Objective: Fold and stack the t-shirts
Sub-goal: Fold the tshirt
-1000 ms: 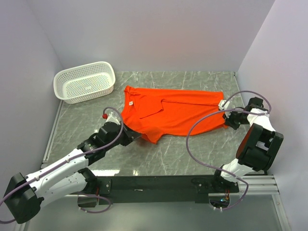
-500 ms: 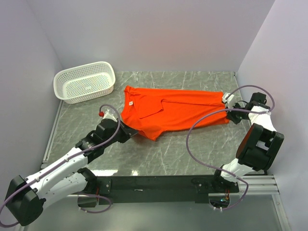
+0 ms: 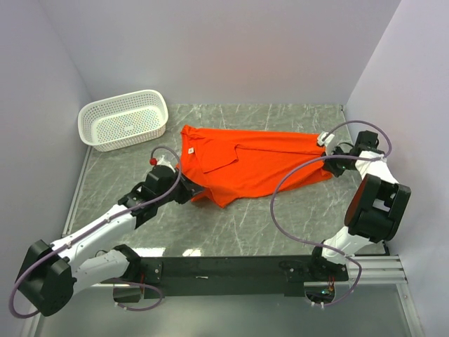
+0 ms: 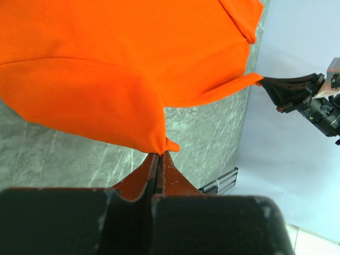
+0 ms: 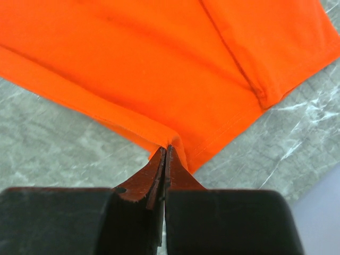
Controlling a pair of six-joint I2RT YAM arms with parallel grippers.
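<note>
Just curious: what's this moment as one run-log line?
left hand: shut on t-shirt | right hand: shut on t-shirt | basket: far left

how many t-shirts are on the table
1. The orange-red t-shirt lies spread across the middle of the table, its near-left corner pinched by the left end effector, its right end by the right end effector. None visible in the white basket.
</note>
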